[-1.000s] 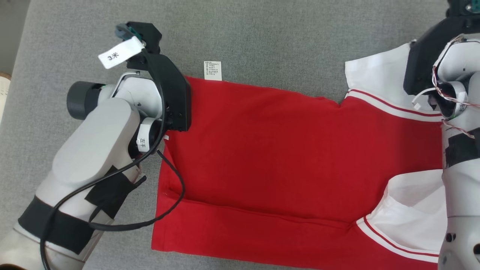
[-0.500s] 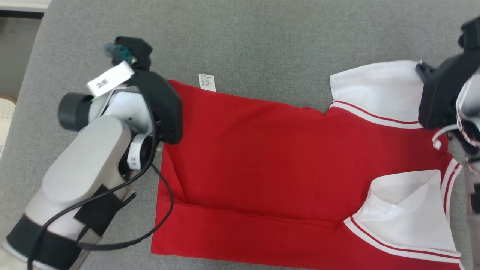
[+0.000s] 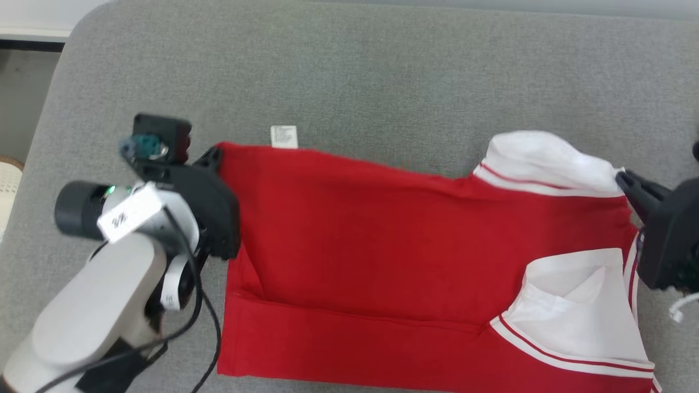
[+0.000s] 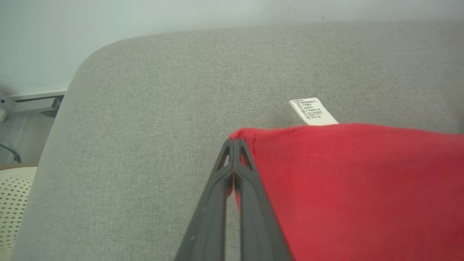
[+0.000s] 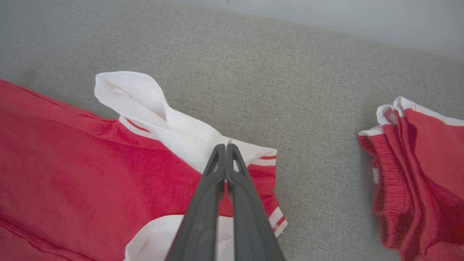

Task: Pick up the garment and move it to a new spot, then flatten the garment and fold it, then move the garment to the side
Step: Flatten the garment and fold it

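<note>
The garment is a red shirt with white, red-striped sleeves, spread on a grey cushion, its near long edge folded over. My left gripper is shut on its far left hem corner; in the left wrist view the fingertips pinch the red corner. My right gripper is shut on the far white sleeve, which bunches up. In the right wrist view that gripper nips the white cloth. A second white sleeve lies flat at the near right.
A white care label sticks out past the far edge. A separate folded red garment lies on the cushion to the right. The cushion's rounded left edge drops off, with a cream perforated object beyond.
The head camera has tilted up. Both grippers have lifted; the far white sleeve, flat before, now bunches up at the right gripper.
</note>
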Robot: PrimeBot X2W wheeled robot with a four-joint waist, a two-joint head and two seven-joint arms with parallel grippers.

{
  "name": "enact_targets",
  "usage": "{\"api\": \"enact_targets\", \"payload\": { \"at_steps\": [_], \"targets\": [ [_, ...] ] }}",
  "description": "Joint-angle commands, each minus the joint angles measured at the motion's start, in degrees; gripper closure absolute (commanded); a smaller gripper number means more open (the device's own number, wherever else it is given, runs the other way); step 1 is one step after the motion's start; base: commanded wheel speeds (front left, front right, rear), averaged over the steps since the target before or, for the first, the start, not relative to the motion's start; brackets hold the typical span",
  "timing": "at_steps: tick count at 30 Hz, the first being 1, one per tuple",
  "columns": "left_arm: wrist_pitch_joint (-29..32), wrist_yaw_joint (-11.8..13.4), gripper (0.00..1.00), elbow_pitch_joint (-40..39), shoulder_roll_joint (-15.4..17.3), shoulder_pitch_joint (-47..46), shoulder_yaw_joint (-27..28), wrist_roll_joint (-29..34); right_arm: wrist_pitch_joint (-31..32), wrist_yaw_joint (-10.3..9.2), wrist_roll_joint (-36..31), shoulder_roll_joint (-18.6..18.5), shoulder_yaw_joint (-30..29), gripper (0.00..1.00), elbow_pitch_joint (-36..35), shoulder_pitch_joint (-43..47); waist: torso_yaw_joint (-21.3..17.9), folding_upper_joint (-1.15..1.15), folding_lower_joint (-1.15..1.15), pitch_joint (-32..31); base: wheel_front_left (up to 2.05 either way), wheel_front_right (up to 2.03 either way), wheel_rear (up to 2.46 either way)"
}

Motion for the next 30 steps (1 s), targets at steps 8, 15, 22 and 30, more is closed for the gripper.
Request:
{"api": "enact_targets", "payload": {
  "at_steps": [8,15,22,30],
  "targets": [
    [-5.4,0.8,1.00,-5.1,3.7,5.9,-0.8,2.2,2.6,0.01,1.2,0.0,-4.0,1.00,-7.9,5.5,-0.9,0.00,0.01,-0.6,0.00,0.00,0.00],
    [-8.0,1.9,1.00,-8.1,4.6,9.9,-1.1,2.4,3.7,0.01,2.1,1.8,-4.6,1.00,-11.5,9.7,-1.0,0.00,0.01,-0.7,0.00,0.00,0.00],
    [-9.6,3.3,1.00,-11.0,6.5,13.9,-1.6,3.1,5.9,0.01,3.5,4.0,-6.6,1.00,-15.9,16.0,-0.7,0.00,0.01,-0.8,0.00,0.00,0.00],
    [-9.7,2.8,1.00,-11.6,7.9,17.0,-3.0,2.7,10.9,0.01,6.3,6.1,-7.4,1.00,-21.5,23.8,-0.5,0.00,0.01,-0.9,0.00,0.00,0.00]
  ]
}}
